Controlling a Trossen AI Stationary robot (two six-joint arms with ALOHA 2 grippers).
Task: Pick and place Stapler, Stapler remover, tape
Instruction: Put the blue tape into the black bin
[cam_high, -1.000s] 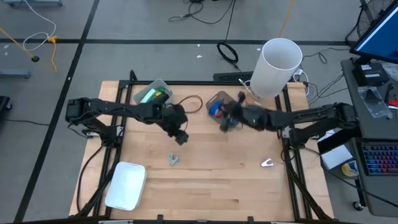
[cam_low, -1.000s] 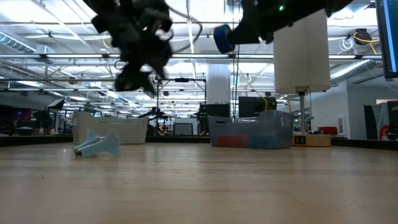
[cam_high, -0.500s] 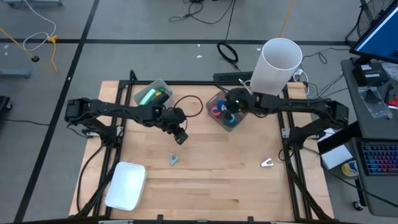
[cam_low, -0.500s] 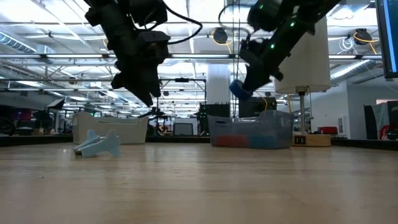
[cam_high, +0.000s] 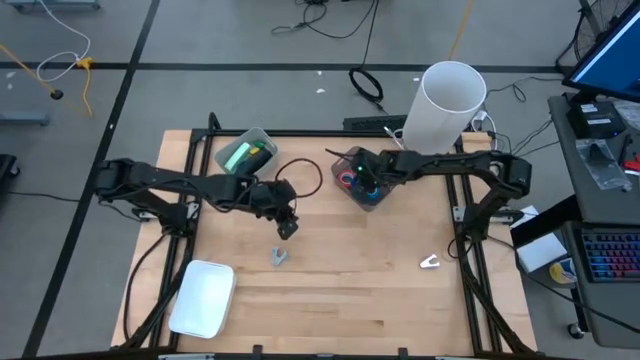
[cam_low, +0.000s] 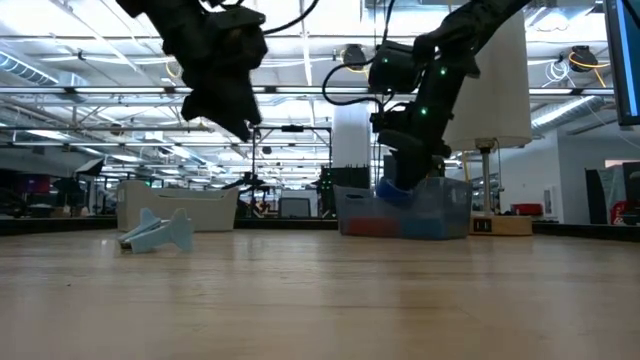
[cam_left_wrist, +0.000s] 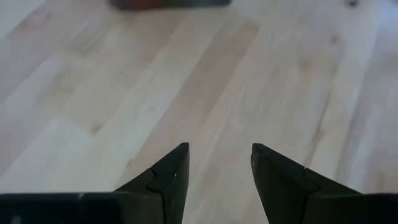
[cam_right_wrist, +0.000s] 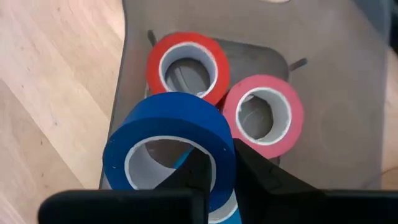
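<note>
We find the right gripper (cam_right_wrist: 214, 163) clenched on a blue roll (cam_right_wrist: 168, 140) directly over the bin (cam_right_wrist: 323, 124), apparently just above its rolls; left gripper (cam_left_wrist: 217, 165) part open, empty and moving.

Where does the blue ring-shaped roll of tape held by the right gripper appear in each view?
High view: blue ring-shaped roll of tape, over the clear plastic bin at the table's back.
Low view: centre-right, at the bin's rim, under the right gripper.
Left wrist view: not in it.
Right wrist view: lower centre, pinched by the fingers, above red and pink rolls.
Shared landmark: the bin.
</note>
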